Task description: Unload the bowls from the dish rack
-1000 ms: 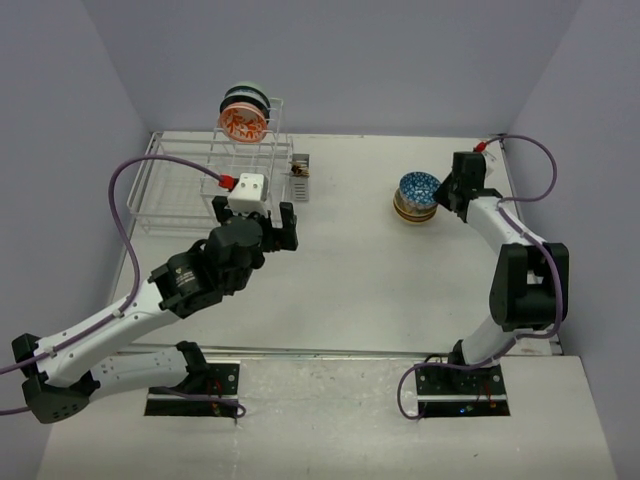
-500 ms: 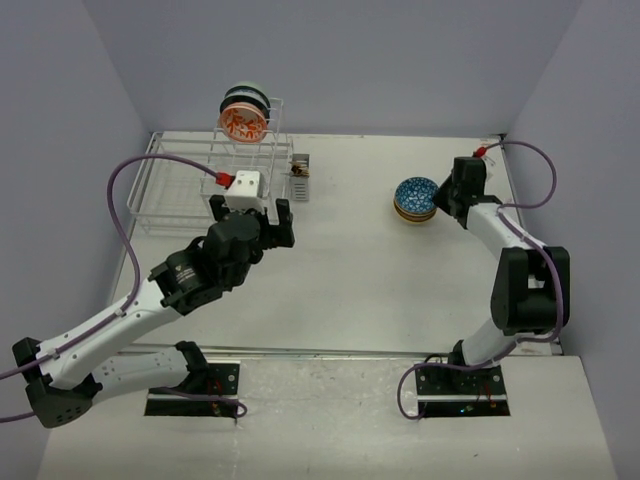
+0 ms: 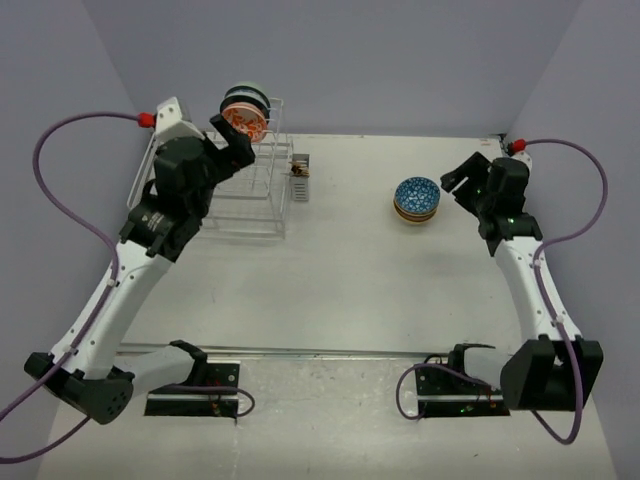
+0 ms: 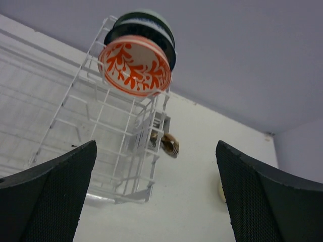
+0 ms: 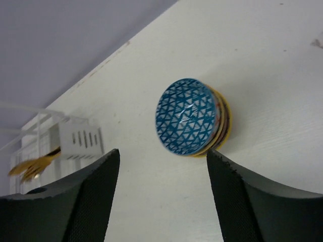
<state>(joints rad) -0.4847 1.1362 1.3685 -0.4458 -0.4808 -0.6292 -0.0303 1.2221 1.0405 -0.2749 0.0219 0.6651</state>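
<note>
Several bowls stand on edge at the top of the white dish rack. The front one is orange-red patterned, with dark-rimmed ones behind it. My left gripper is open, raised just in front of and below these bowls, touching none. On the table at the right sits a stack of bowls, topped by a blue-patterned one over a yellow-rimmed one. My right gripper is open and empty, a little to the right of the stack.
A small grey cutlery cup hangs on the rack's right end with golden utensils in it. Purple-grey walls close in the table behind and at both sides.
My right gripper opened, left the blue-patterned bowl on the stack and drew back upward. My left arm swung up and left, from in front of the rack to the bowls at its top.
</note>
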